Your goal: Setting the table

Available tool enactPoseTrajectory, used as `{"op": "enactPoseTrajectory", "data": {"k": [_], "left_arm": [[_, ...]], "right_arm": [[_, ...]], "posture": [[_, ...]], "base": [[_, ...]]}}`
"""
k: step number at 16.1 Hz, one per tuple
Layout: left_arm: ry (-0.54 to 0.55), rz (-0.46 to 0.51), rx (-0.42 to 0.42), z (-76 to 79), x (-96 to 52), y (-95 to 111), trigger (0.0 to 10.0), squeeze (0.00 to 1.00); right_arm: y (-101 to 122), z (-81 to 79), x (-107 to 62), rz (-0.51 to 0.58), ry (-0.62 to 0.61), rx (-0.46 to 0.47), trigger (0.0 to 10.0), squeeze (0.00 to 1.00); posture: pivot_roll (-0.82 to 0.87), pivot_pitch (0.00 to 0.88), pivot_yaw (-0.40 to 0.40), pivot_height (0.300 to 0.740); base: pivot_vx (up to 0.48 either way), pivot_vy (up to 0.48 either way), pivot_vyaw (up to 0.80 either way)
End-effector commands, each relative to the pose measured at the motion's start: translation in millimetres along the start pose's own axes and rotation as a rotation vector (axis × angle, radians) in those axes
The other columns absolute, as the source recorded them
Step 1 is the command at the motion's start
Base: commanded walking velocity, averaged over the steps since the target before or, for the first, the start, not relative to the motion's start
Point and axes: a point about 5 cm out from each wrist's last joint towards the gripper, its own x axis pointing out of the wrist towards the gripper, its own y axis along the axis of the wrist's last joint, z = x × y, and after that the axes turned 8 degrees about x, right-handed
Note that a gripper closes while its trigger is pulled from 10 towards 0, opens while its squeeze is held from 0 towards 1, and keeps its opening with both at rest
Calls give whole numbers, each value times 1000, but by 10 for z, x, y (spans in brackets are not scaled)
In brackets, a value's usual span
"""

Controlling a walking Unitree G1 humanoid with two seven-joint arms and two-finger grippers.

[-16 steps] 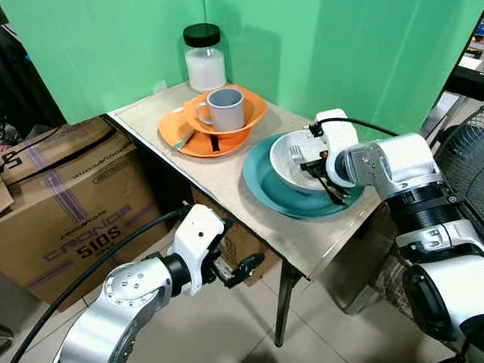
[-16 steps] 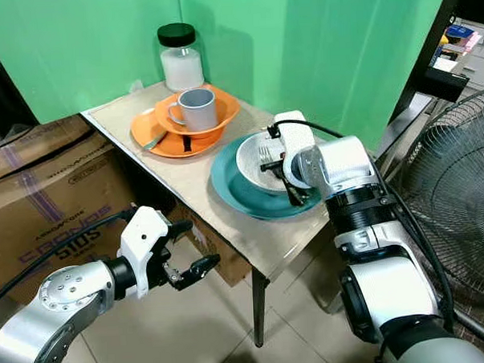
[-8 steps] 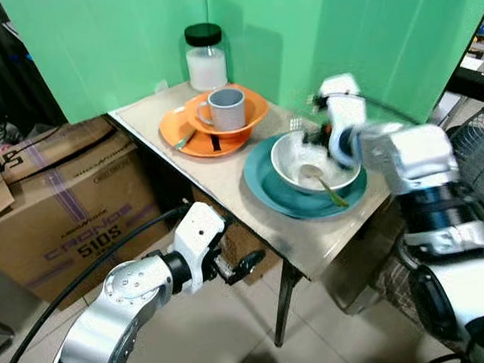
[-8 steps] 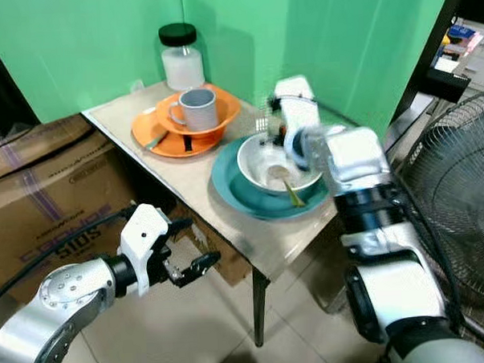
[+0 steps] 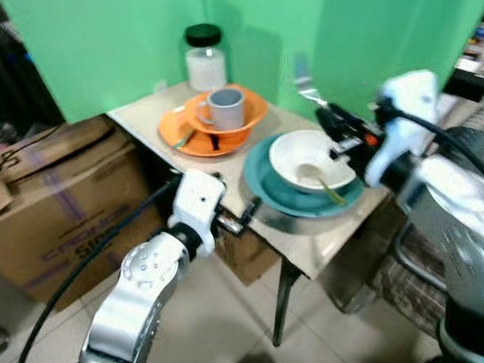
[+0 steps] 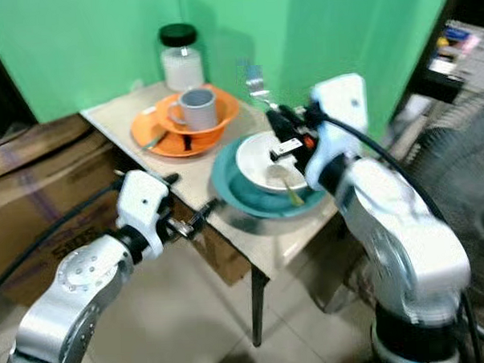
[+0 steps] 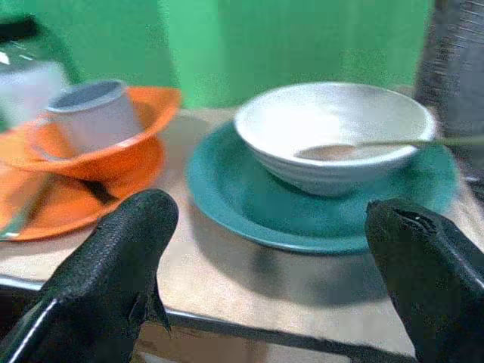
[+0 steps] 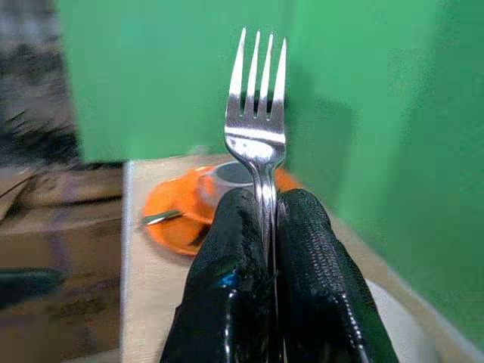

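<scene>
Left gripper [image 5: 245, 216], fingers spread wide and holding nothing, sits at the table's [image 5: 325, 250] near edge. Beyond it, a white bowl [image 5: 309, 158] rests on a teal plate [image 5: 268, 188]. Right gripper [image 8: 261, 227] is clamped on a fork [image 8: 258, 140], tines upward, above the bowl's far side.

Your right hand [image 8: 266, 257] hides the fork [image 8: 258, 136] handle between its fingers. Both head views are blurred, so the fork tines there are hard to make out. The orange plate [image 7: 45, 204] is cut off at the left wrist view's edge.

Head stereo pair looks down on table [image 5: 226, 178]; wrist views close, both catching orange plate [image 7: 45, 204].
</scene>
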Motion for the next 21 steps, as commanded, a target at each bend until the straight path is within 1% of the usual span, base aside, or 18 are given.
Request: {"op": "enactPoseTrajectory", "data": {"k": [1,3,4,5,6,7,8,9,10,11,13,14,15,16,17,18,19,21], "left_arm": [[84,6,25,-94,-40,29,10000,0],[157,16,66,-176,-116,55,10000,0],[190,13,37,-175,-143,12,10000,0],[205,2,43,-149,-129,-9,10000,0],[229,26,43,-165,-82,67,10000,0],[278,49,28,-246,-55,128,10000,0],[315,61,10,-306,-80,164,10000,0],[333,66,-12,-332,-121,172,10000,0],[339,66,-16,-327,-156,159,10000,0],[323,43,-15,-290,-179,100,10000,0],[333,25,21,-309,-215,105,10000,0],[367,11,13,-366,-271,95,10000,0],[385,-4,7,-396,-337,82,10000,0],[368,-9,10,-377,-355,72,10000,0],[361,-10,10,-372,-351,67,10000,0],[357,-19,26,-373,-340,50,10000,0],[347,-10,42,-392,-299,79,10000,0],[320,-3,19,-398,-261,104,10000,0]], "right_arm": [[46,18,-68,34,-48,-3,10000,0],[4,38,-171,50,-125,11,10000,0],[-82,45,-213,26,-167,17,10000,0],[-153,73,-244,-7,-213,7,10000,0],[-182,115,-261,-7,-259,47,10000,0],[-272,160,-233,-30,-308,69,10000,0],[-379,197,-226,-67,-353,54,10000,0],[-418,174,-234,-76,-350,56,10000,0],[-449,146,-251,-82,-335,41,10000,0],[-517,145,-255,-85,-328,27,10000,0],[-512,133,-258,-65,-329,25,10000,0],[-590,158,-256,-68,-344,66,10000,0],[-664,188,-259,-68,-361,55,10000,0],[-649,166,-264,-53,-331,58,10000,0],[-638,161,-265,-47,-326,58,10000,0],[-648,147,-283,-50,-326,63,10000,0],[-632,148,-266,-42,-336,89,10000,0],[-646,157,-248,-37,-378,106,10000,0]], "posture": [[-43,0,-1,740],[-30,0,-26,740],[-35,0,-1,740],[-24,0,-3,740],[15,0,-11,740],[49,0,-21,740],[52,0,-15,740],[57,0,-5,740],[63,0,3,740],[84,0,-3,740],[105,0,-18,740],[152,0,-44,740],[158,0,-48,740],[150,0,-26,740],[150,0,-26,740],[138,0,-22,740],[135,0,-15,740],[129,0,-15,740]], "base": [[0,0,-606],[0,0,-744],[0,0,-756],[0,0,-763],[0,0,-775],[0,0,-775],[0,0,-775],[0,0,-769],[0,0,-769],[0,0,-775],[0,0,-769],[0,0,-769],[0,0,-769],[0,0,-800],[0,0,-800],[0,0,-800],[0,0,-800],[0,0,-791]]}}
